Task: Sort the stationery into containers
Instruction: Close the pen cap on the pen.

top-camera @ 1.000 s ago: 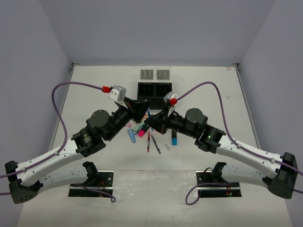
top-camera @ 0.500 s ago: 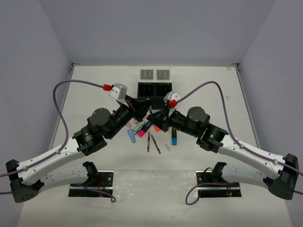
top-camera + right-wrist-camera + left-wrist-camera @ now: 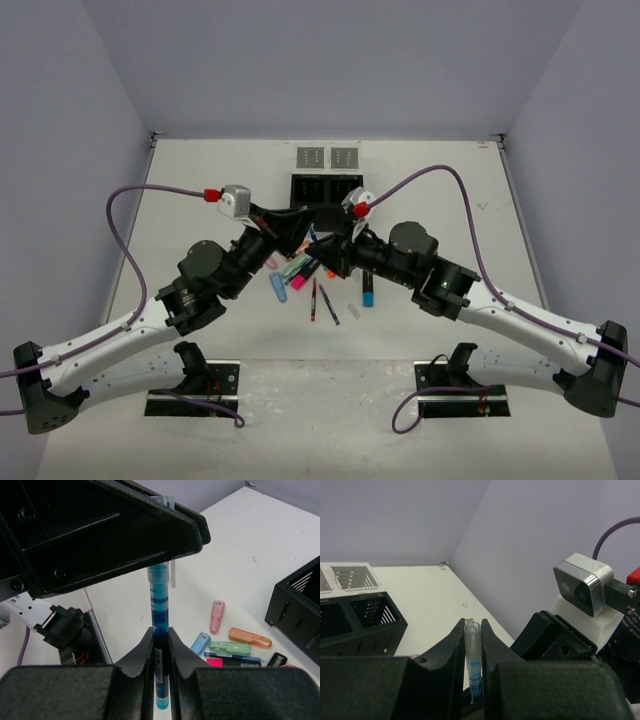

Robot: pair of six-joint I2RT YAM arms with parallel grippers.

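Note:
A blue pen [image 3: 159,605] hangs in the air between both grippers, above the pile of stationery [image 3: 300,275]. My right gripper [image 3: 160,640] is shut on its barrel. My left gripper [image 3: 472,630] is shut on the pen's clear capped end [image 3: 472,645] and fills the top of the right wrist view [image 3: 100,530]. In the top view the two grippers meet in front of the black two-compartment box [image 3: 327,188]. Two small grey trays [image 3: 313,157] [image 3: 343,157] lie behind the box. The pen itself is partly hidden in the top view.
On the table lie pink [image 3: 217,616], orange [image 3: 250,637], green [image 3: 230,648] and blue [image 3: 200,642] highlighters. A red pen [image 3: 314,298], a dark pen [image 3: 329,305], another blue highlighter [image 3: 368,292] and a clear piece [image 3: 352,311] lie nearer the arms.
The left wrist has swung left and dropped a little, and the right gripper has edged up towards the box. Both stay shut on the pen.

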